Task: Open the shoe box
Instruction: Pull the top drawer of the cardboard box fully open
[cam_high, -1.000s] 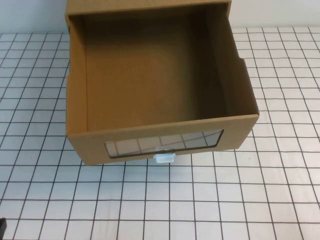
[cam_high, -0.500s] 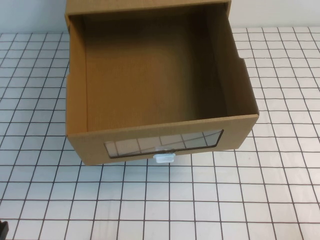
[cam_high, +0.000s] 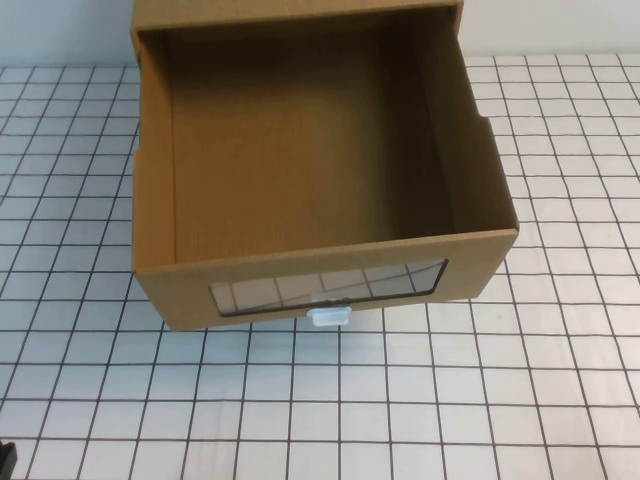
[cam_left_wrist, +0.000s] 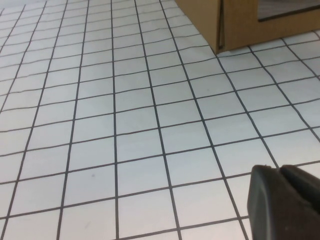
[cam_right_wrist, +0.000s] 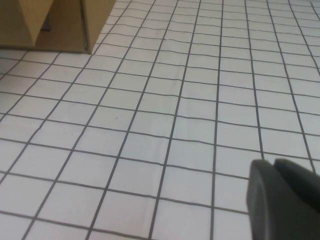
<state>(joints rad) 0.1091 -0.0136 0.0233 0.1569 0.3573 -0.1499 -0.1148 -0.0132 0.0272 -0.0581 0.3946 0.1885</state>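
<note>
1. One shoe box (cam_high: 150, 200): brown corrugated cardboard, rectangular, drawer type. It stands at the far edge of the table (cam_high: 480, 400), about midway between the left and right edges. The drawer (cam_high: 300, 150) is drawn out toward the near edge, and its inside shows bare.
2. One front panel (cam_high: 180, 292): an oblong, glossy window (cam_high: 380, 280) of clear film, with a small white plastic pull tab (cam_high: 329, 316) at the panel's lower edge.
3. One table cover: white and matt, ruled with a black grid, faintly rippled.
4. One left gripper (cam_left_wrist: 277, 172): black, with rounded rubbery pads pressed together and nothing held. It sits low at the near left corner of the table, well apart from the box.
5. One right gripper (cam_right_wrist: 274, 167): the same make, closed and empty. It is outside the high view. Its wrist view shows it low over the table, with a corner of the box well apart.
6. Step in hand, by judgement: the opening looks complete and both arms are drawn clear. Any further pull would call for a pinch on the tab, drawn straight toward the near edge, since the thin card may skew.
</note>
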